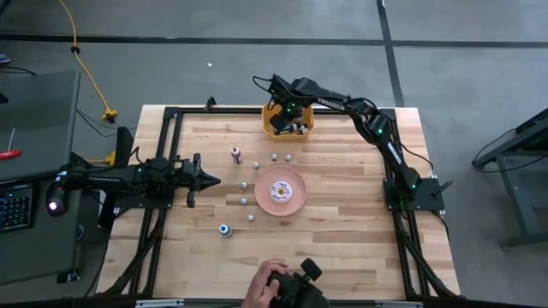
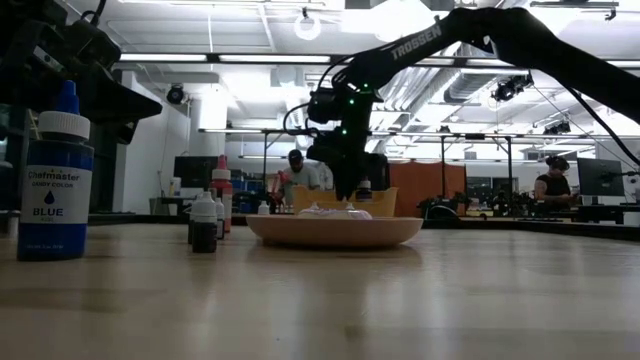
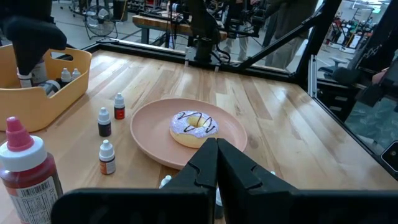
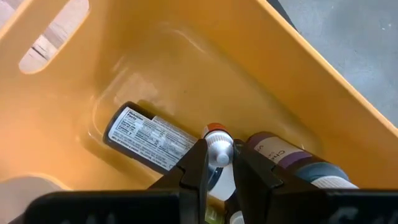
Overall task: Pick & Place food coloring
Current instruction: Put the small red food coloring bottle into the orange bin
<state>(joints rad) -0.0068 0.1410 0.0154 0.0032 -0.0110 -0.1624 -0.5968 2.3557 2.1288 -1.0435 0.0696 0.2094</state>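
One small bottle (image 4: 217, 151) sits pinched in my right pincer (image 4: 219, 163) over the orange bin (image 4: 186, 74). Releasing crooked, it may bounce off bottles already inside. My left pincer (image 3: 216, 163) waits, closed.

— What did the left wrist camera see?

— Its own left end effector (image 3: 217, 163), dark fingers pressed together, pointed across the wooden bench (image 3: 280, 115) at a pink plate (image 3: 149, 124) holding an iced doughnut (image 3: 194, 126).

— And the bottles?

— Three small white-capped ones stood just beside the plate: a red one (image 3: 119, 106), a dark one (image 3: 104, 122), a brownish one (image 3: 107, 157). A larger red bottle (image 3: 28, 168) with a pink cap stood close to the camera.

— Anything else?

— An orange bin (image 3: 59, 93) held more bottles, with the other arm's end effector (image 3: 28, 46) lowered into it; its fingers were hidden.
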